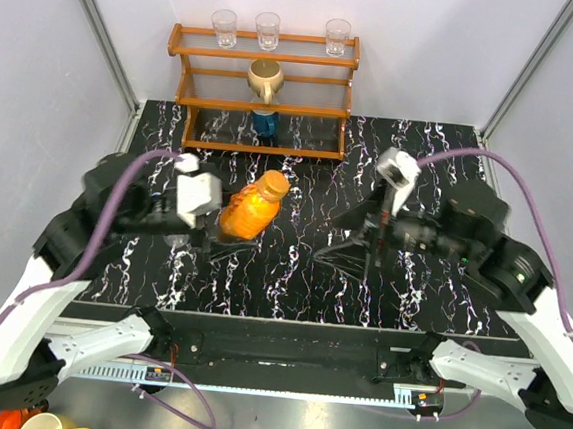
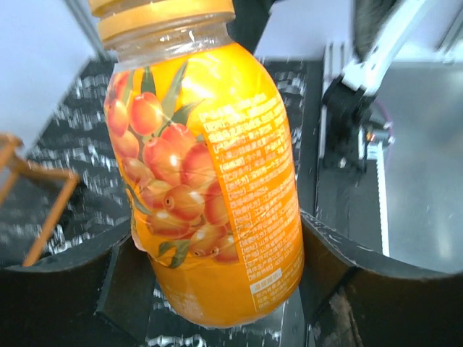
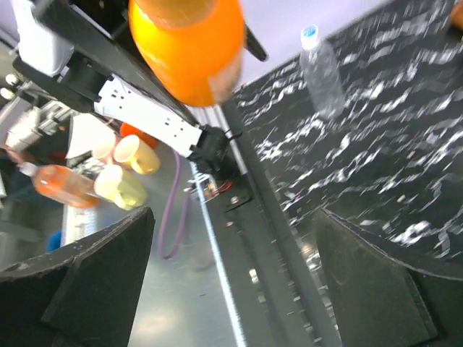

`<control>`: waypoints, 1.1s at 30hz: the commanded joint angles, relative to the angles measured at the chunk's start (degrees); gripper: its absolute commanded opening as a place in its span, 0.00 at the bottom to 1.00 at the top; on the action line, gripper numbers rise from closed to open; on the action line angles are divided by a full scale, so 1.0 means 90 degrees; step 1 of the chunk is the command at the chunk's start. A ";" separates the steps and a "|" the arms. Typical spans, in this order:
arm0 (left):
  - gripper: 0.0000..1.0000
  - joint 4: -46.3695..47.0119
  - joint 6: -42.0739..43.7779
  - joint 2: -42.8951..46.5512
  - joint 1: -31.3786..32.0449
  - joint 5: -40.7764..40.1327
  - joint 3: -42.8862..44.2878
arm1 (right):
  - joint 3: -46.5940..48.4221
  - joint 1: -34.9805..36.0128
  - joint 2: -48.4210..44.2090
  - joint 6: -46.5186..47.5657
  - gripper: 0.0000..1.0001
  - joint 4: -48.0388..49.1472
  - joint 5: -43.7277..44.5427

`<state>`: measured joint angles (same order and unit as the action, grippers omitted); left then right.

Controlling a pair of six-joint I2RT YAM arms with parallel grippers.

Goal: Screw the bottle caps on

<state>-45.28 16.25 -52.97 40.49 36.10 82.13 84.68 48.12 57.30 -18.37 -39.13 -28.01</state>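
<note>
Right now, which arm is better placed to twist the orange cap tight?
Probably the right. The left claw is shut around the orange bottle, holding it tilted off the table. The right claw is open, empty and faces that bottle, so it is free to turn the orange cap.

Glossy, seemingly plastic orange bottle (image 2: 217,181)

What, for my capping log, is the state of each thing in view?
orange bottle: held aloft, tilted, orange cap on
clear bottle: standing free, light blue cap on
left gripper: shut on orange bottle
right gripper: open, empty
glasses: upright on the rack
</note>
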 commanded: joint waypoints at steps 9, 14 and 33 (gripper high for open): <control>0.24 0.4102 -0.2186 0.0964 -0.0173 0.2649 -0.1652 | 0.1605 0.0025 0.0652 0.2422 1.00 0.2287 -0.2208; 0.24 0.5164 -0.2811 0.0964 -0.0182 0.3030 -0.2142 | 0.2094 0.0034 0.1211 0.2374 1.00 0.2736 -0.2872; 0.23 0.6398 -0.3290 0.0768 -0.0202 0.3909 -0.2250 | 0.1498 0.0034 0.2237 -0.0976 0.93 0.7130 -0.4641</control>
<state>7.27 -13.63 -46.50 39.05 69.21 61.69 97.69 48.29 75.57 -16.82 12.91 -65.95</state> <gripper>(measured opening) 0.681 0.946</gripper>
